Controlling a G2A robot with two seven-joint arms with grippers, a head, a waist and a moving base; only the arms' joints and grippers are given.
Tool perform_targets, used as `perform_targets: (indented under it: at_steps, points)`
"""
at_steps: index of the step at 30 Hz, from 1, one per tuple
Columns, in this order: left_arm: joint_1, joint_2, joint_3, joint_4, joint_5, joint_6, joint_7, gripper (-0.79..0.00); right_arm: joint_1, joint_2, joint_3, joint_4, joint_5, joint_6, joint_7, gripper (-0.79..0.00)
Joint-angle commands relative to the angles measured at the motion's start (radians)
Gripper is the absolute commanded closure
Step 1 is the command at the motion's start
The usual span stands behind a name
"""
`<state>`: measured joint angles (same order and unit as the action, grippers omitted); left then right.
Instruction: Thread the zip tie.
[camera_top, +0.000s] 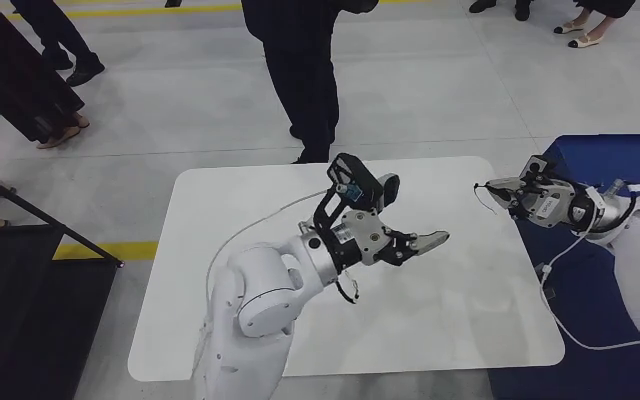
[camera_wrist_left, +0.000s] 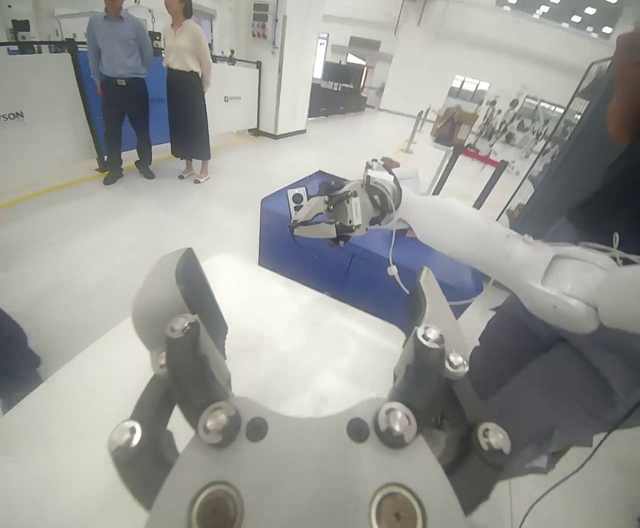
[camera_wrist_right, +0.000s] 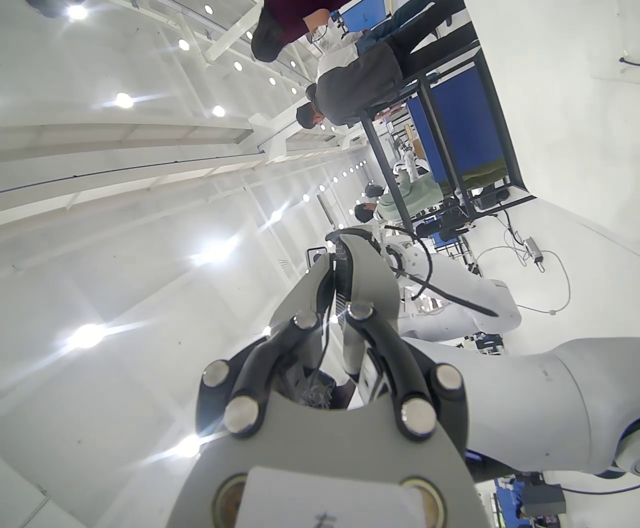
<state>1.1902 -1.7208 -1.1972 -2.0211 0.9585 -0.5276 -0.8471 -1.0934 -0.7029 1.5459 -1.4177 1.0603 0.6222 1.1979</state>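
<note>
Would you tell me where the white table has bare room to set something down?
Bare tabletop lies in the near right corner of the table, between the left gripper and the table's near edge, and along the far left corner. It is tighter at the far right edge, where the right gripper holds the zip tie.

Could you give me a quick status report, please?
Left pincer open, empty, over the white table. Right pincer shut on the black zip tie, near the table's edge. Pincers apart.
</note>
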Motion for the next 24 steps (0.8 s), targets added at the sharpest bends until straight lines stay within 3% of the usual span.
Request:
perform_targets:
  at_steps: [1, 3, 9, 13, 18, 20, 24]
  points:
    - [0.014, 0.014, -0.056, -0.042, -0.082, -0.026, -0.099, -0.785, 0.000, 0.000, 0.000, 0.000, 0.000, 0.000, 0.000, 0.000]
    - [0.012, 0.027, -0.103, -0.052, -0.183, -0.045, -0.198, -0.785, 0.000, 0.000, 0.000, 0.000, 0.000, 0.000, 0.000, 0.000]
    - [0.012, 0.027, -0.103, -0.052, -0.183, -0.045, -0.198, -0.785, -0.022, -0.003, -0.027, -0.059, 0.034, 0.010, -0.010, 0.000]
    - [0.012, 0.027, -0.103, -0.052, -0.183, -0.045, -0.198, -0.785, -0.087, 0.006, -0.150, -0.321, 0.426, 0.165, -0.164, 0.000]
    - [0.012, 0.027, -0.103, -0.052, -0.183, -0.045, -0.198, -0.785, -0.080, 0.033, -0.205, -0.597, 0.866, 0.386, -0.386, 0.000]
    - [0.012, 0.027, -0.103, -0.052, -0.183, -0.045, -0.198, -0.785, -0.087, 0.047, -0.220, -0.598, 0.977, 0.390, -0.390, 0.000]
    - [0.012, 0.027, -0.103, -0.052, -0.183, -0.045, -0.198, -0.785, -0.095, 0.087, -0.235, -0.608, 1.045, 0.390, -0.390, 0.000]
